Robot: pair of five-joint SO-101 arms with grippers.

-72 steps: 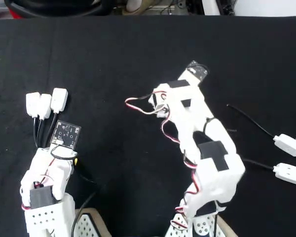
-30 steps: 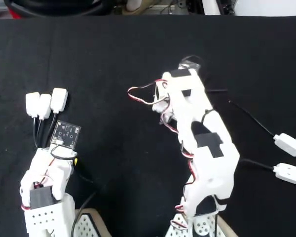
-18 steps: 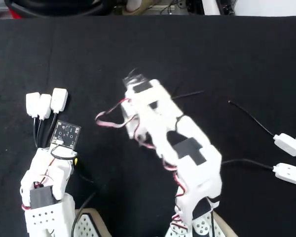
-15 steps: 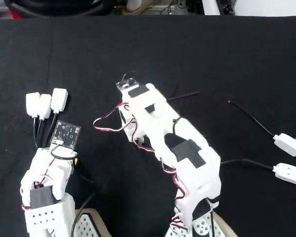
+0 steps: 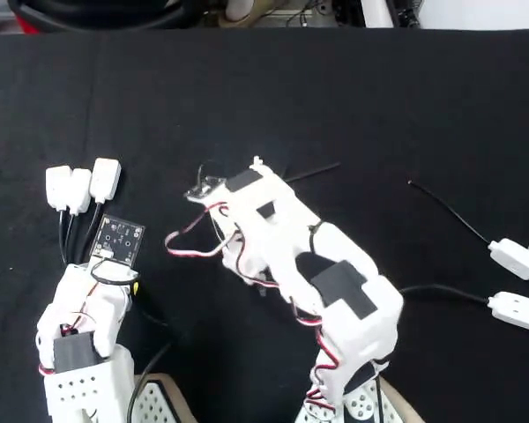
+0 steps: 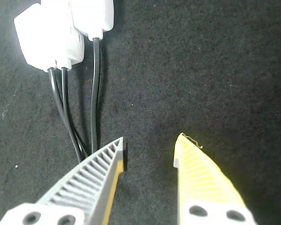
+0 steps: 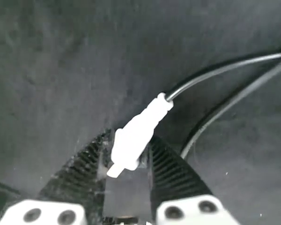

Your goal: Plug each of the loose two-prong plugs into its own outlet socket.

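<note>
Black cloth (image 5: pixel 423 106), high view: right gripper (image 5: pixel 207 187) mid-table; 3 white sockets (image 5: pixel 79 185) far left. Left wrist: left gripper (image 6: pixel 150 140) part open beside socket cords (image 6: pixel 79 117). Right wrist: right gripper pinches white plug (image 7: pixel 136 136) w/ lead (image 7: pixel 215 72) trailing.

A slim white plug (image 7: pixel 135 132) on a thin black cord is clamped between the fingers of the right gripper (image 7: pixel 129 137), near the middle of the tabletop. Close to the right edge lie a farther outlet socket and a nearer outlet socket, both white with black cords. Three white outlet sockets (image 5: pixel 79 187) lie side by side and touching near the left edge, with their black cords running toward the near edge.
</note>
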